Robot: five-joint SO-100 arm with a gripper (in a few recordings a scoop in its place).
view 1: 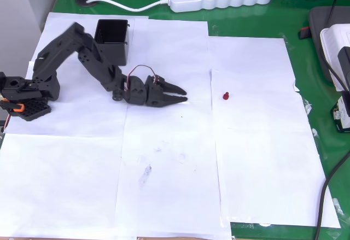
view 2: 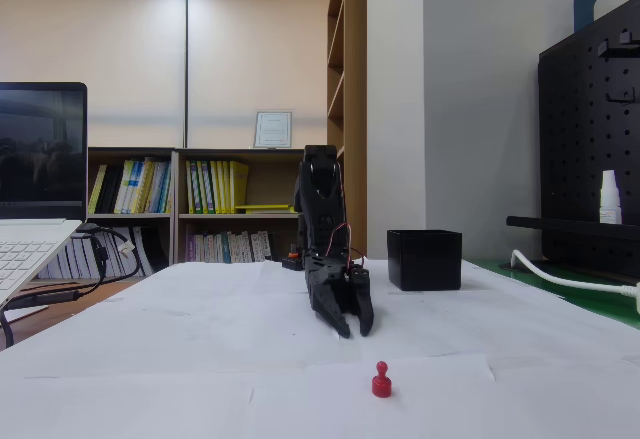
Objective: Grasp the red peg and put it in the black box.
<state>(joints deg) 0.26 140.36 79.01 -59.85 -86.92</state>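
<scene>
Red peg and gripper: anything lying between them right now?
Nothing. In the overhead view, only bare white paper separates the gripper from the red peg; the black box sits behind the arm.

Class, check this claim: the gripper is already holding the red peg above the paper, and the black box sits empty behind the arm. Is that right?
Not quite. The gripper holds nothing; the red peg stands on the white paper, apart from the fingertips, as the overhead view shows. The black box is indeed empty, behind the arm.
</scene>
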